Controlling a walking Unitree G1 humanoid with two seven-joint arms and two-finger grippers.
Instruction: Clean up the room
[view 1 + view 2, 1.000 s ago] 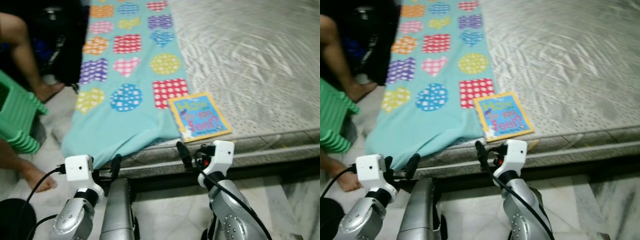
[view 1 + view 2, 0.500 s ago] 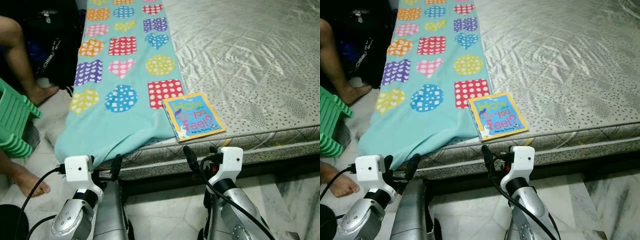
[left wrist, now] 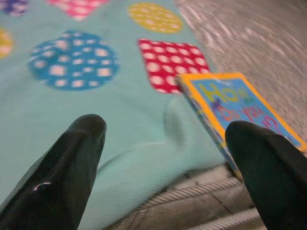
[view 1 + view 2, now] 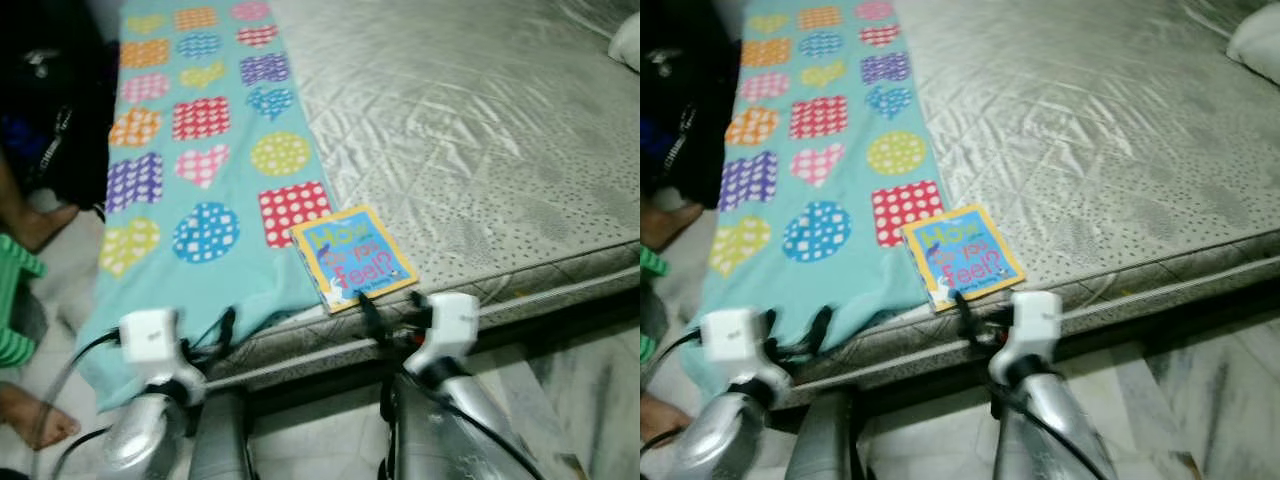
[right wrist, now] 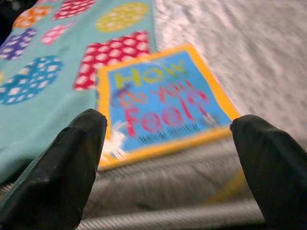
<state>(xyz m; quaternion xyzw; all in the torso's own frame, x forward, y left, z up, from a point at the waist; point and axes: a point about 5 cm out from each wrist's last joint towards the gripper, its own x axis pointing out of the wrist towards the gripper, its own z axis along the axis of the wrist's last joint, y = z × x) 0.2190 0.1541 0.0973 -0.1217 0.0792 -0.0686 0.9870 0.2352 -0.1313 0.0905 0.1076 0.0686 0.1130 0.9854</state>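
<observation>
Nearest the camera, both arms are raised low in front of the bed's edge: the left gripper [image 3: 165, 163] hangs over the drooping corner of the blanket with its jaws wide apart and nothing between them, and the right gripper [image 5: 168, 158] is lined up just short of the book [image 4: 353, 257], jaws likewise spread and empty, the cover framed between the two black fingers [image 5: 64, 167]. The book lies flat at the near edge of the mattress [image 4: 480, 150], its left side touching the turquoise patterned blanket [image 4: 190, 190], which runs the length of the bed and spills over the near edge toward the floor. By my reading the tidying has barely started: the book is not yet lifted, and the blanket remains unfolded. Off to the left a person's bare foot [image 4: 35, 420] rests on the floor beside a green stool [image 4: 12, 310]; at the far right corner something white [image 4: 1255, 45], perhaps a pillow, sits on the mattress.
</observation>
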